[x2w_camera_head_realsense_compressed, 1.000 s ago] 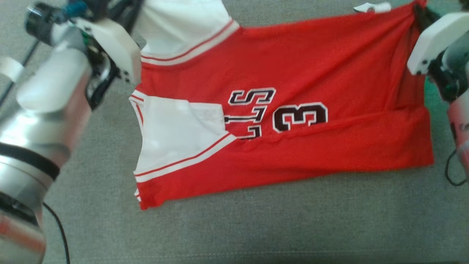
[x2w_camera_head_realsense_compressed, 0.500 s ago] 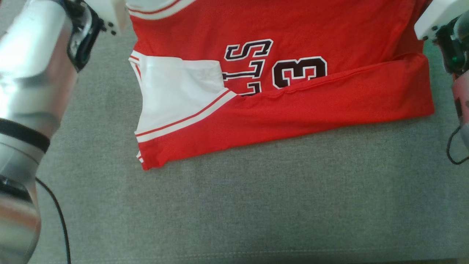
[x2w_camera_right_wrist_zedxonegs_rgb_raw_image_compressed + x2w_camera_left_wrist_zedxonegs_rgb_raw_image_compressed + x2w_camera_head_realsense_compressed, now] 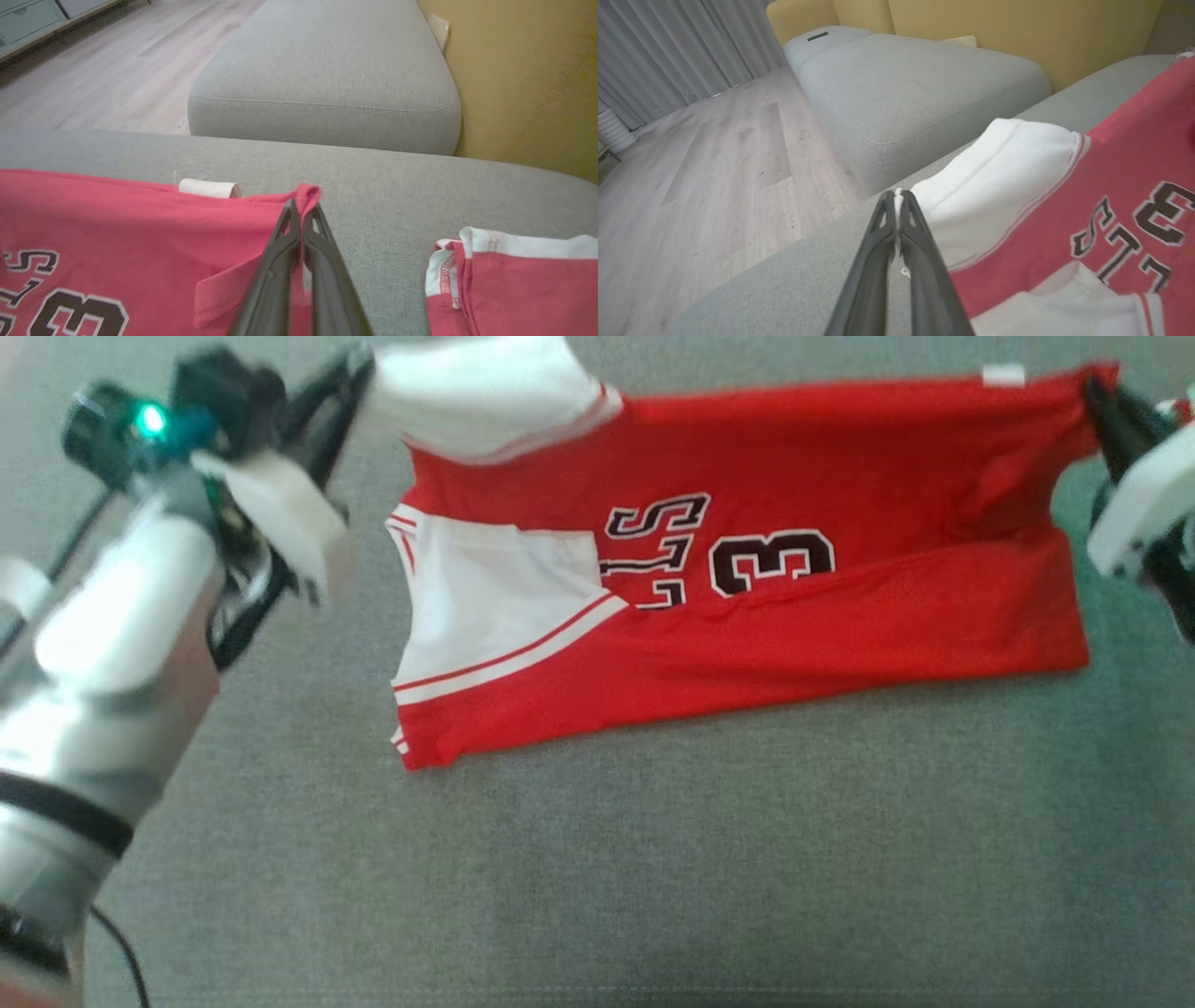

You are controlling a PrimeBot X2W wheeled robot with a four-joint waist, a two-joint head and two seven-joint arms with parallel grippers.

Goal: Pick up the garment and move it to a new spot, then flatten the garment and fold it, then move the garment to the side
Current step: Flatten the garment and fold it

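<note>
Nearest me, on my side of the black numeral 3 (image 3: 770,563) printed on it, the red-and-white basketball jersey (image 3: 840,635) lies slack on the grey woven sofa cushion (image 3: 653,877), with a soft crease (image 3: 934,558) crossing the cloth just this side of that 3. Its long axis runs left to right through the 3, white shoulder panels to the left of it and plain red hem to the right. Beyond the 3 the far edge is raised off the cushion and stretched between my arms. My left claw (image 3: 896,193), beyond and left of the 3, is pinched fully closed on a white shoulder panel (image 3: 999,186). My right claw (image 3: 303,203), beyond and right of the 3, is closed tight on the red corner, near a small white label (image 3: 208,188). Neither arm is nearer; each holds its own end. I judge the coming move runs across the short axis, both claws carrying that edge in step, or the cloth skews. Farthest from the 3 sit a second grey cushion (image 3: 322,79) and a yellow backrest (image 3: 523,84).
</note>
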